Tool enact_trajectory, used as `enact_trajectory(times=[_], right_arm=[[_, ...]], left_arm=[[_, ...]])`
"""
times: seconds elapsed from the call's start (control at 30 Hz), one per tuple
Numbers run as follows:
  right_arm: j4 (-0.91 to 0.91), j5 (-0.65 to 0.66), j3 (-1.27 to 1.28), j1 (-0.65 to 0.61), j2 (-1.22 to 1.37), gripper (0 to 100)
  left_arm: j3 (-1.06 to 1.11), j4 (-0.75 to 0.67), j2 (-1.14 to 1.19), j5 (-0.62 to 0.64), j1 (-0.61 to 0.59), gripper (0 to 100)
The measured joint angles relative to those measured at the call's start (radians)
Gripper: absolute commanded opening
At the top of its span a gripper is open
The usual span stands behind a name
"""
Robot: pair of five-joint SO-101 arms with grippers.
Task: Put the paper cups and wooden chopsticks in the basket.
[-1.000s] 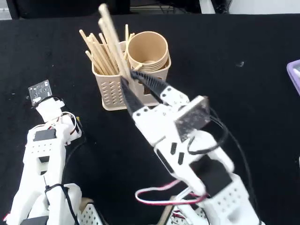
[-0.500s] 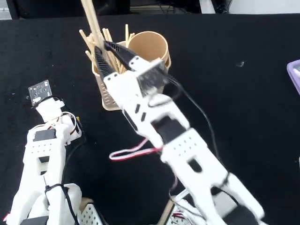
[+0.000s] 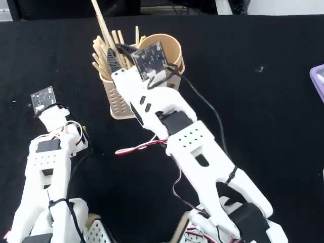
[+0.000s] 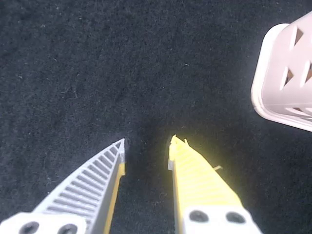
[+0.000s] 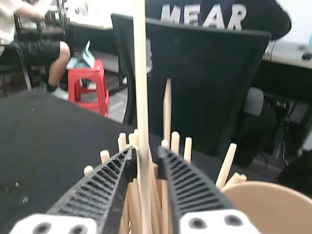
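Observation:
The beige slotted basket (image 3: 119,101) stands at the back of the black table, with several wooden chopsticks (image 3: 104,58) in its left half and stacked paper cups (image 3: 164,48) in its right half. My right gripper (image 3: 117,53) hovers over the basket's chopstick side, opening around one chopstick (image 3: 101,23) that stands nearly upright. In the right wrist view that chopstick (image 5: 140,87) stands loose between the ridged fingers of the gripper (image 5: 145,155), above the other chopstick ends (image 5: 168,141) and a cup rim (image 5: 258,200). My left gripper (image 4: 146,144) is open over bare table, with a basket corner (image 4: 287,83) nearby.
The left arm (image 3: 48,152) rests at the near left with a small marker plate (image 3: 43,98) on it. A purple object (image 3: 319,81) sits at the table's right edge. The right arm's body (image 3: 192,152) stretches diagonally across the middle of the table.
My right arm swung left and away from me with the chopstick, from in front of the basket to over it. The chopstick is now more upright. The left arm stayed still.

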Motion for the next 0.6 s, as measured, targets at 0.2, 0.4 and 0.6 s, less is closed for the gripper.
enact_trajectory(times=[0.2, 0.4, 0.6], right_arm=[[0.126, 0.0, -0.032, 0.0, -0.002, 13.8], [0.153, 0.0, -0.032, 0.0, -0.095, 13.8], [0.25, 0.0, -0.032, 0.0, -0.287, 13.8]], left_arm=[[0.0, 0.0, 0.0, 0.0, 0.0, 16], [0.0, 0.0, 0.0, 0.0, 0.0, 16], [0.0, 0.0, 0.0, 0.0, 0.0, 16]])
